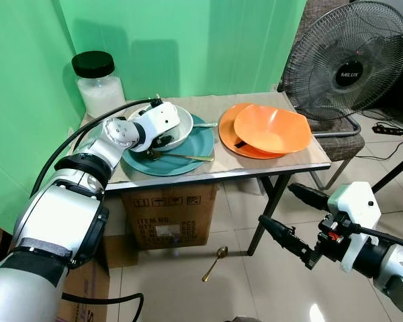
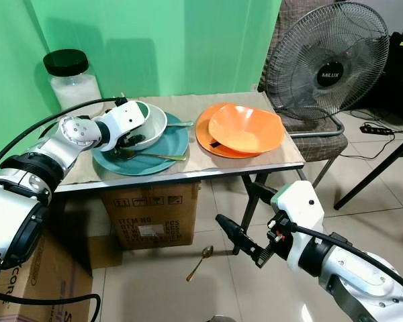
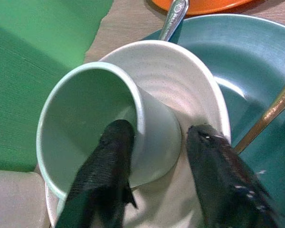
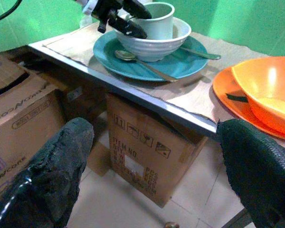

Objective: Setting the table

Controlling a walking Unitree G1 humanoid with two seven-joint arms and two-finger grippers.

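Pale green ceramic cup (image 3: pixel 99 128) sat tilted inside the white ribbed bowl (image 3: pixel 190 95), which rested on the round teal plate (image 1: pixel 195 144). One finger of the left gripper (image 3: pixel 154 161) reached inside the cup, the other outside its wall. Off the front of the table, the right gripper (image 4: pixel 152 164) hung spread wide, holding nothing.

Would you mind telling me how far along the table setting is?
Done: orange bowl sits on its orange plate. In hand: left claw is open astride the wall of the cup inside the white bowl on the teal plate. Left: a spoon lies on the floor; right claw hangs open.
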